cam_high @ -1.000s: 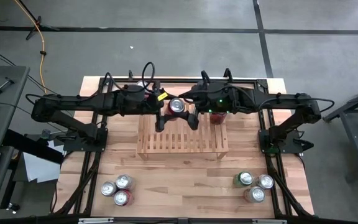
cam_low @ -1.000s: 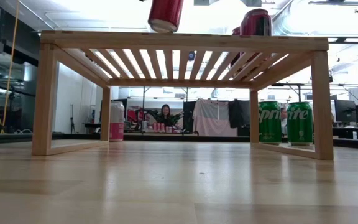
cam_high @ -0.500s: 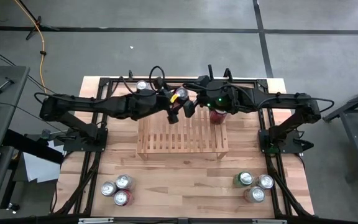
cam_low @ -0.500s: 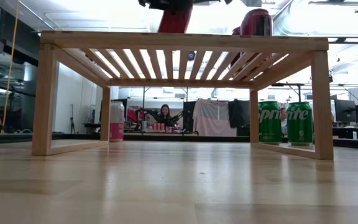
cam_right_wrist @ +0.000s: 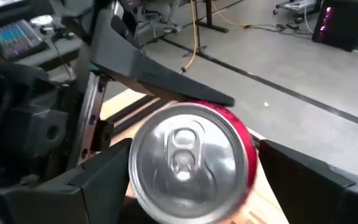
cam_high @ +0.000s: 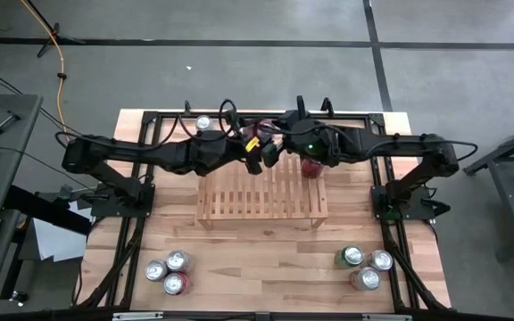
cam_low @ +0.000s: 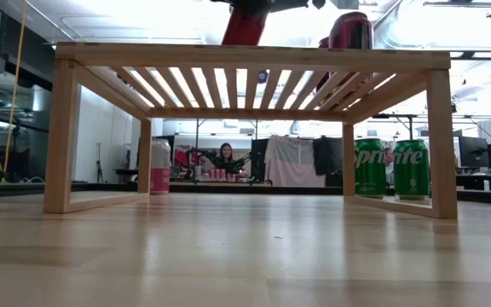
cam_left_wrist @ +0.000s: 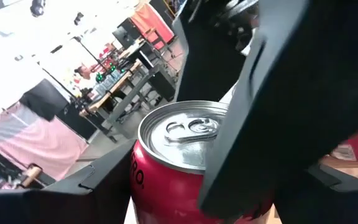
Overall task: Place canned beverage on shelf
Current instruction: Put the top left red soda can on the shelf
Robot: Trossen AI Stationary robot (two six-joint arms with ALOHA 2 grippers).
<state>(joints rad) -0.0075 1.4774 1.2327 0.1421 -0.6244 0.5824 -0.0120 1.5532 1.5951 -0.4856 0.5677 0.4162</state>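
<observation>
Silver-topped, at the front left of the table (cam_high: 239,259): three cans (cam_high: 168,272) standing close together. Reaching in from the left, across the back of the table: left arm, with left gripper (cam_high: 256,158) above the rear edge of the shelf (cam_high: 261,203). Clamped between its fingers (cam_left_wrist: 291,112): red canned beverage (cam_low: 245,24), tilted, lifted clear of the slats, not touching them in the low view. Behind the shelf, near this arm: one lone can (cam_high: 203,123) upright on the table. Light wood shelf in the middle of the table, on short legs.

Coming from the right to the same place: right gripper (cam_high: 274,149), just beside the left one, with one finger (cam_right_wrist: 104,174) on each side of the same red can top. Cannot tell if these fingers press on the can or only stand around it.

Further right, upright on the rear right part of the shelf: second red can (cam_low: 350,30). At the front right of the table: three more cans (cam_high: 362,266), two of them green. Far behind, in the room: person (cam_low: 226,154) seated at a desk.
</observation>
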